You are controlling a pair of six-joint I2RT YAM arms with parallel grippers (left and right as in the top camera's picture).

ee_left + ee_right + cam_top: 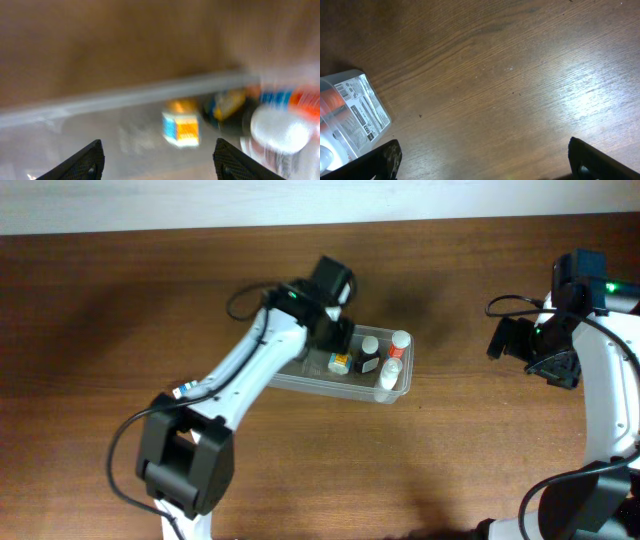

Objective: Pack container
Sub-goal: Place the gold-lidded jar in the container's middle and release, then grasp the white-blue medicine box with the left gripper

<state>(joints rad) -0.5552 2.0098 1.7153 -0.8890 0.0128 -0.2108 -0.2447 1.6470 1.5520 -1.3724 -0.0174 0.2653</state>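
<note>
The clear plastic container (300, 377) lies mid-table and holds several small bottles: one with an orange and blue label (340, 362), a dark one with a white cap (370, 356), a red one with a white cap, and a plain white one. My left gripper (335, 330) hangs over the container's left half, open and empty. In the left wrist view its fingers (157, 160) frame the orange-blue bottle (181, 127), with the container's far wall (125, 97) behind it. My right gripper (515, 340) is open and empty over bare table at the far right (482, 160).
The right wrist view shows the end of the container (355, 112) at its left edge, with wood table around it. The table's back edge meets a white wall (300, 200).
</note>
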